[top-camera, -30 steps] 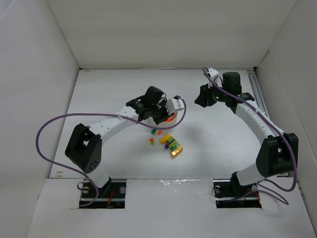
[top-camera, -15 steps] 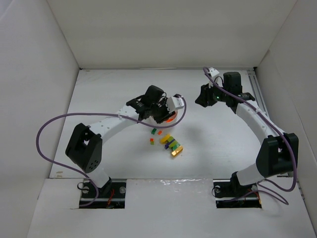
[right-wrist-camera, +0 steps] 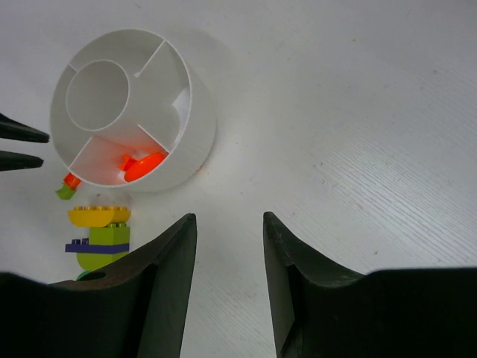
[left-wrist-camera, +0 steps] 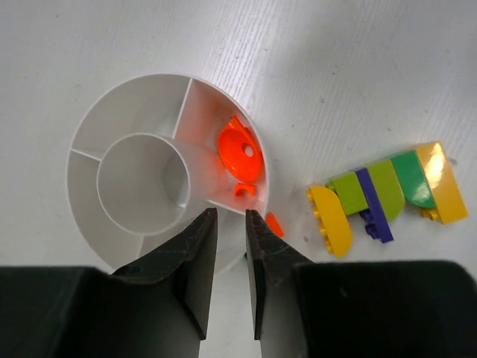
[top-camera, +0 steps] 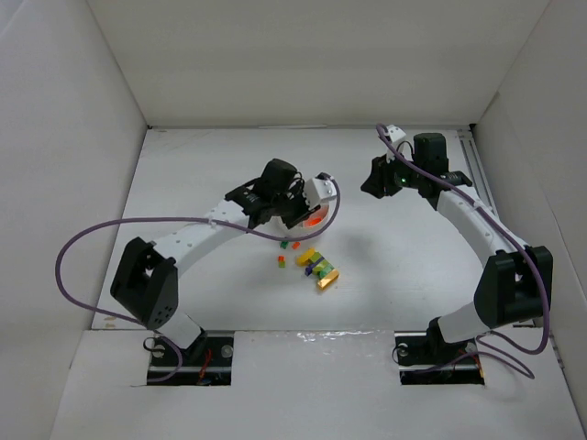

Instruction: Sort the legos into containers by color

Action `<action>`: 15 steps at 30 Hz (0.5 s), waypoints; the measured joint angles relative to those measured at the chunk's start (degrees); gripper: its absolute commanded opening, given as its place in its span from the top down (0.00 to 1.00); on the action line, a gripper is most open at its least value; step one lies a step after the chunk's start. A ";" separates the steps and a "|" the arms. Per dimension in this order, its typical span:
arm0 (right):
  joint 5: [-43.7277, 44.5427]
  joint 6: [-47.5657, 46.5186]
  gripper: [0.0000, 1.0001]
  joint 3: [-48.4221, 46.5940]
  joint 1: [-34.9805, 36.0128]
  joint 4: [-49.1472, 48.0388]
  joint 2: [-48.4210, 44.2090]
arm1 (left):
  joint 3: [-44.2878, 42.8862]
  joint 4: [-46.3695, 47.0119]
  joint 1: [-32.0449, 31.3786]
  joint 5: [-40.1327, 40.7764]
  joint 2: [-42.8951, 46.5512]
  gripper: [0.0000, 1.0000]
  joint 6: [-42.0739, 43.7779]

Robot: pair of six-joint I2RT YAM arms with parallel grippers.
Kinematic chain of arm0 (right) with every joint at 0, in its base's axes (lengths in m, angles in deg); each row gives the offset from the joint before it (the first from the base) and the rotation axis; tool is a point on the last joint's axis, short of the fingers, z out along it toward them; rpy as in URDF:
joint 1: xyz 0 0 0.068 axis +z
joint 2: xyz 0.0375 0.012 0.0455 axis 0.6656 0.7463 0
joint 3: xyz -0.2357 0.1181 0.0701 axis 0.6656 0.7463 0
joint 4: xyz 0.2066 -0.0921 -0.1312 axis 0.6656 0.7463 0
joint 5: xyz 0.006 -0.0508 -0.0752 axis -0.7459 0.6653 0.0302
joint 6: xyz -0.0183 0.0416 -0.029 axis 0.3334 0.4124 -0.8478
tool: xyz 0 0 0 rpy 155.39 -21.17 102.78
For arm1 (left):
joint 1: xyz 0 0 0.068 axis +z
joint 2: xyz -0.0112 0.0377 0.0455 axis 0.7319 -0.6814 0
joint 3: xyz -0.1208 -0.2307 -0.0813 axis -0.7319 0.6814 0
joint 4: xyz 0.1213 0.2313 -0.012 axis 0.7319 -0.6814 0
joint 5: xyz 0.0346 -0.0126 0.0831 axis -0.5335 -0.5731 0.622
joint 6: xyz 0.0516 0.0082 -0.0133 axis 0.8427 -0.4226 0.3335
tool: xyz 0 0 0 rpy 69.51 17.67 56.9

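The round white divided dish holds orange-red pieces in one wedge; its other compartments look empty. My left gripper hovers above the dish's near rim with a narrow gap between the jaws and nothing in it. A small orange-red brick lies just outside the rim. A multicolour clump of yellow, green and purple bricks lies to the right, also seen from above. My right gripper is open and empty, well away from the dish. In the top view the left gripper hides most of the dish.
Small loose green and orange-red bricks and another orange-red one lie on the white table between the dish and the clump. White walls enclose the table on the left, back and right.
My left arm's elbow and cable have swung to the left, and its wrist has shifted slightly to the left over the dish. The right arm has not moved.
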 measured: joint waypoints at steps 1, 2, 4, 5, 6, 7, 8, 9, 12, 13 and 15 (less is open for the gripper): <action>-0.17 0.02 0.53 0.00 0.00 0.00 0.00 | 1.09 -0.26 0.02 -0.33 1.60 0.81 0.00; -0.33 0.00 0.53 0.00 0.00 0.02 0.00 | 2.69 0.13 0.02 -0.81 3.58 0.83 0.04; -0.59 0.00 0.53 0.00 0.00 0.00 0.00 | 6.49 -0.28 0.02 -1.84 8.50 0.84 0.09; -0.66 0.02 0.53 0.00 0.02 0.02 0.00 | 8.61 -0.48 0.02 -2.25 11.10 0.84 0.15; -0.74 0.02 0.53 0.00 0.02 0.00 0.00 | 10.73 -0.85 0.02 -2.62 13.64 0.84 0.24; -0.79 0.02 0.53 0.00 0.02 0.00 0.00 | 12.63 -1.36 0.02 -2.99 15.78 0.84 0.31; -0.79 0.02 0.53 0.00 0.02 0.00 0.00 | 14.47 -2.03 0.02 -3.37 17.75 0.85 0.33; -0.81 0.02 0.53 0.00 0.02 0.00 0.02 | 15.91 -2.45 0.02 -3.58 19.04 0.85 0.33; -0.92 0.02 0.53 0.00 0.09 0.00 0.37 | 19.08 -3.98 -0.04 -3.93 20.04 0.85 -0.04; -0.94 0.02 0.53 0.00 0.13 0.02 0.57 | 19.93 -4.11 -0.02 -3.93 19.82 0.85 -0.26; -0.94 0.02 0.53 0.00 0.13 0.02 0.72 | 21.35 -4.57 -0.02 -3.93 19.58 0.85 -0.66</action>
